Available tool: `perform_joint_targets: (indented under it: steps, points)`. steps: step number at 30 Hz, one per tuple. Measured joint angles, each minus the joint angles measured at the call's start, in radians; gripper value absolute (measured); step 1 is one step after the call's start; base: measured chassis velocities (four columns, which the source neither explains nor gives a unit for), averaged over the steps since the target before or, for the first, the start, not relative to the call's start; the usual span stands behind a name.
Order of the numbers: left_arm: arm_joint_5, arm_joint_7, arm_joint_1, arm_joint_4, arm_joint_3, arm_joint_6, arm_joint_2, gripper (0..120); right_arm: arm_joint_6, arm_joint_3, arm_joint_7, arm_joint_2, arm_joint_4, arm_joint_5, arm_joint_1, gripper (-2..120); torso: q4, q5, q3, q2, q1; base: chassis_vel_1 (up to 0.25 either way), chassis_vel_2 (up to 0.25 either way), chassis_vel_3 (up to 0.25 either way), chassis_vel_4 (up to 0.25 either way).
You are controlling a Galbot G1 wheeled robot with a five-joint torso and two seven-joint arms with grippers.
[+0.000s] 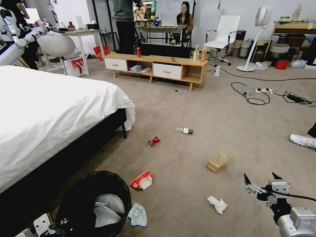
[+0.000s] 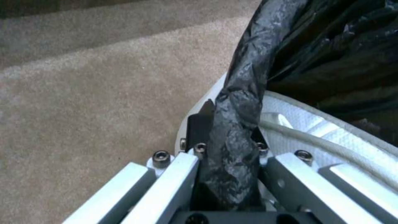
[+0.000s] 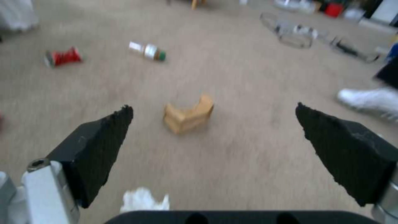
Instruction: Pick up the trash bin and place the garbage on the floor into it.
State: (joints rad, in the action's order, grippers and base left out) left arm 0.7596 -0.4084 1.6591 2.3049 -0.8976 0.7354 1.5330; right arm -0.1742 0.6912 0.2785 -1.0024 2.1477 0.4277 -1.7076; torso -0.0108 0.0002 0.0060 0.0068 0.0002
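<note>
The trash bin (image 1: pixel 95 203), white with a black bag over its rim, sits at the lower left of the head view. My left gripper (image 2: pixel 230 124) is shut on the bin's bag-covered rim (image 2: pixel 331 130). Garbage lies scattered on the carpet: a red-and-white packet (image 1: pixel 142 180), a crushed red can (image 1: pixel 153 141), a small green-capped bottle (image 1: pixel 184 130), a tan paper bag (image 1: pixel 217 162), a white tissue (image 1: pixel 217 203) and a pale crumpled piece (image 1: pixel 138 214) beside the bin. My right gripper (image 1: pixel 262 182) hangs open above the floor, to the right of the tissue. Ahead of its fingers (image 3: pixel 104 140) lies the paper bag (image 3: pixel 188 118).
A bed (image 1: pixel 43 112) with white sheets fills the left side. A low wooden cabinet (image 1: pixel 156 66) stands at the back, with an upright red can (image 1: pixel 138 52) and drink bottles (image 1: pixel 200 53) on it. Cables (image 1: pixel 267 94) and a person's white shoe (image 1: pixel 307 142) lie to the right.
</note>
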Motion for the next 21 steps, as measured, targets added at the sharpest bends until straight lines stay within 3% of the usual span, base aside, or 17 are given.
perform_joint_targets:
  steps: [1,3,12,15,19,21]
  points:
    - [0.0,0.0,0.0,0.0,0.0,0.0,0.0,2,0.0,0.0,0.0,0.0,0.0,0.0,0.0,100,0.0,0.0,0.0,0.0,0.0,0.0,0.0,0.0,0.0]
    - [-0.014,0.004,0.002,0.0,0.005,0.0,0.005,2,-0.108,-0.003,-0.018,-0.01,0.0,-0.002,0.016,100,-0.0001,-0.0003,0.0,0.0,0.0,0.0,0.0,0.0,0.0]
    - [-0.044,0.015,0.003,0.001,0.013,0.0,0.014,2,-0.244,-0.043,-0.087,-0.007,-0.048,-0.001,0.066,100,0.0,-0.0002,0.0,0.0,0.0,0.0,0.0,0.0,0.0]
    - [-0.056,0.019,0.004,-0.002,0.015,0.0,0.018,2,-0.37,-0.064,-0.135,-0.005,-0.073,0.011,0.094,100,-0.0001,-0.0002,0.0,0.0,0.0,0.0,0.0,0.0,0.0]
    - [-0.065,0.023,0.008,-0.003,0.016,0.0,0.021,2,-0.453,-0.086,-0.142,-0.006,-0.085,0.024,0.119,100,-0.0001,-0.0003,0.0,0.0,0.0,0.0,0.0,0.0,0.0]
    - [-0.077,0.027,0.016,-0.003,0.018,0.0,0.024,2,-0.539,-0.112,-0.169,-0.014,-0.114,0.015,0.16,100,0.0002,-0.0003,0.0,0.0,0.0,0.0,0.0,0.0,0.0]
